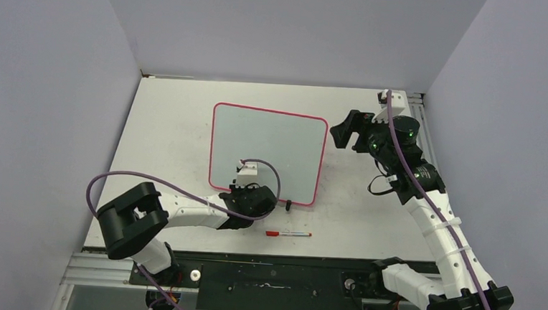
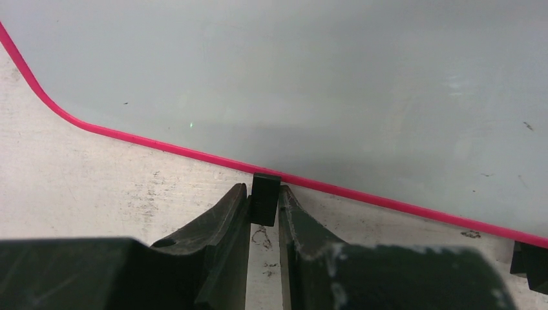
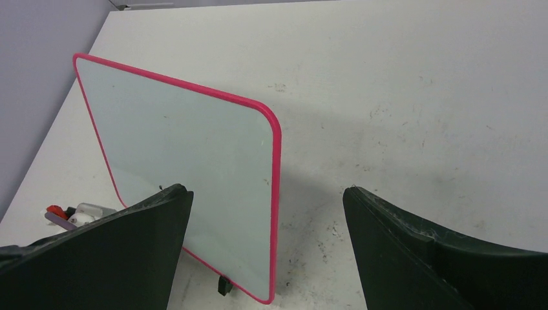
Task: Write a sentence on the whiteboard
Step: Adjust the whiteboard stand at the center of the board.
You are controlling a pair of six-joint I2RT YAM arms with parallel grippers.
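The whiteboard (image 1: 268,151) lies on the table, pink-framed, its glossy face (image 2: 323,77) blank: no sentence shows on it. At its near edge my left gripper (image 1: 253,191) is shut on one of the board's small black feet (image 2: 265,197), pinched between both fingertips (image 2: 265,194). A second black foot (image 1: 290,203) sticks out further right. My right gripper (image 1: 346,131) hovers off the board's far right corner, wide open and holding nothing. In the right wrist view (image 3: 266,190) the board's right edge (image 3: 276,194) shows between the spread fingers.
A red-capped marker (image 1: 288,234) lies on the table between the board and the near edge. Grey walls close in the table on the left, back and right. The table (image 1: 163,155) is bare white, scuffed.
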